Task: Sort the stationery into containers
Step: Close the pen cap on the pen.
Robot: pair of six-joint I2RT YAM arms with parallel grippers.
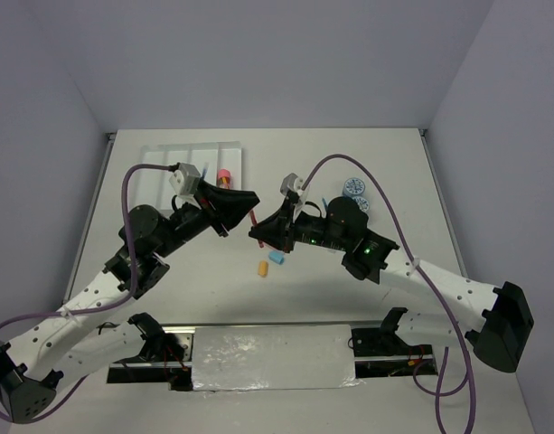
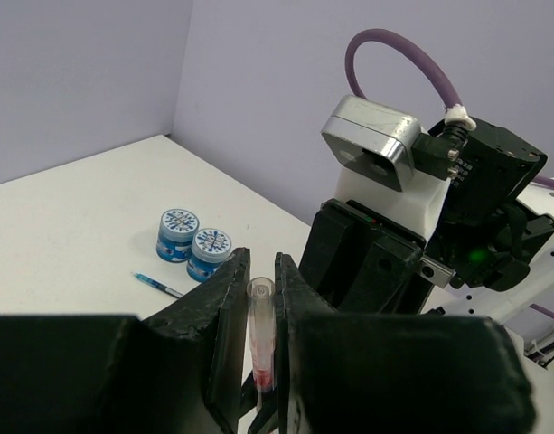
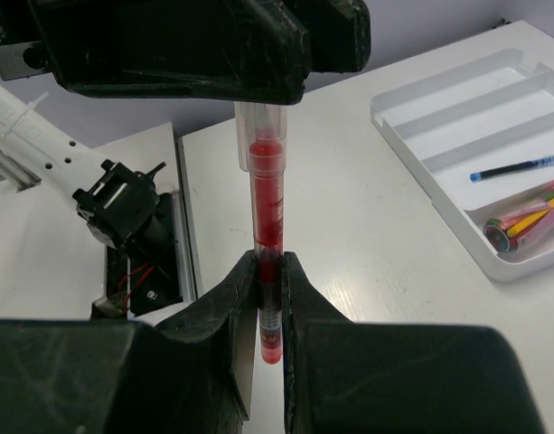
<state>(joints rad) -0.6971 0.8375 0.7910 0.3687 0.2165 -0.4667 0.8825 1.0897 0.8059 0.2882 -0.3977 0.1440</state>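
Right wrist view. Item: right gripper [image 3: 268,271], jaws narrow, clamped on the lower barrel of a red pen [image 3: 267,208], which is off the table and spans the two grippers.

Left gripper [image 2: 261,271]: jaws narrow, pressed to both sides of the pen's clear upper end. You have both ends gripped at once, the left arm being the one nearer the white tray [image 3: 412,158].

Tray contents: blue pen [image 3: 516,168] in one compartment, multicoloured tube [image 3: 525,221] in the end compartment beside it.

Loose on the table: two blue-lidded tubs [image 2: 179,233], second blue pen [image 2: 157,284], orange eraser [image 1: 262,268], light-blue eraser [image 1: 277,257].

Not legible: the pen's lower tip, behind the fingers; the tray's far end, cut off; from above, the red pen is almost wholly masked.
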